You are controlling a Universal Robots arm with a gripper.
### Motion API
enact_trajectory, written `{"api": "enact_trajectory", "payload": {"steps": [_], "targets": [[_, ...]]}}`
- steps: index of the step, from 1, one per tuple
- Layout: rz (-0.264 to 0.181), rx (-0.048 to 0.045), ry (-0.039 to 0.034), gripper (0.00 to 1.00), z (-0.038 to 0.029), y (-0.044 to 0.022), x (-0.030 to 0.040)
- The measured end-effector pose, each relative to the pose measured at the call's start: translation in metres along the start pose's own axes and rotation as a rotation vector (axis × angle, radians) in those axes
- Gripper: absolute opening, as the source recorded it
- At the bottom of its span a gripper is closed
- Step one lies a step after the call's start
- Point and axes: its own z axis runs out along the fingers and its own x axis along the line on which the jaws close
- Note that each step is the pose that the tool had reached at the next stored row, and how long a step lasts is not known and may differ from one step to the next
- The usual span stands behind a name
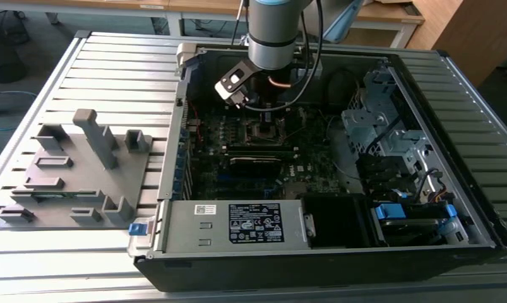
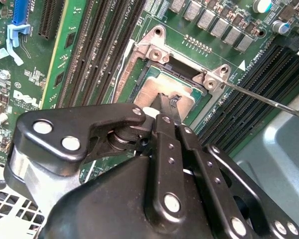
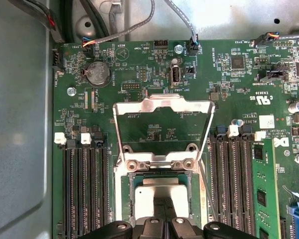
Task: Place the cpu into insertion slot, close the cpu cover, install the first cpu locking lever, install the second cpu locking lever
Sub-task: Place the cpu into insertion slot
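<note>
The open computer case (image 1: 236, 262) lies on its side on a slatted table (image 1: 110, 63). Its labelled power supply (image 1: 236, 222) is nearest the exterior camera and the green motherboard (image 1: 236, 180) lies beyond it.

Midway up the board, the cpu (image 2: 152, 89) lies flat, silver face up, inside the insertion slot (image 3: 132, 194). The gripper (image 2: 168, 102) points down at its middle, jaws drawn together to one narrow tip with nothing pinched between them. I cannot tell whether the tip touches the chip or hangs just above it.

Just past the slot, the cpu cover (image 3: 162, 103) is swung back on its hinge, its frame open over bare board. One thin locking lever (image 2: 269, 102) angles away beside the socket, unlatched.

By my reading, seating the chip is the step in hand or just finished, and the cover is not yet closed. Closing it would mean catching the frame's far edge and swinging it over without nudging the chip.

Farthest back, the arm (image 1: 274, 38) drops almost straight down into the case, wrist tilted slightly.
</note>
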Motion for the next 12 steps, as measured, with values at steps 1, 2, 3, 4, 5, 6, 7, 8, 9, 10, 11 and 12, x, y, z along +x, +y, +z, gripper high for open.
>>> {"api": "enact_trajectory", "payload": {"steps": [1,2,3,4,5,6,7,8,9,10,11,12], "targets": [[0.0,0.0001,-0.0001,0.1,0.0003,-0.0001,0.0],[0.0,0.0002,-0.0004,0.1,0.0006,-0.0001,-0.0001],[0.0,0.0003,-0.0004,0.1,0.0006,-0.0001,-0.0001],[0.0,0.0003,-0.0005,0.1,0.0006,-0.0001,-0.0001],[0.0,0.0002,-0.0003,0.1,0.0007,-0.0001,0.0],[0.0,0.0,0.0,0.1,0.0008,-0.0001,0.0],[0.0,-0.0002,0.0003,0.1,0.0003,0.0,0.0],[0.0,-0.001,0.0015,0.1,-0.0004,0.0001,0.0003],[0.0,-0.0016,0.0026,0.1,-0.0017,0.0003,0.0005],[0.0,-0.0007,0.0008,0.1,-0.0043,0.0003,0.0002],[0.0,-0.0001,-0.0003,0.1,-0.0067,0.0003,-0.0001],[0.0,-0.0003,0.0,0.1,-0.0086,0.0004,0.0]]}}
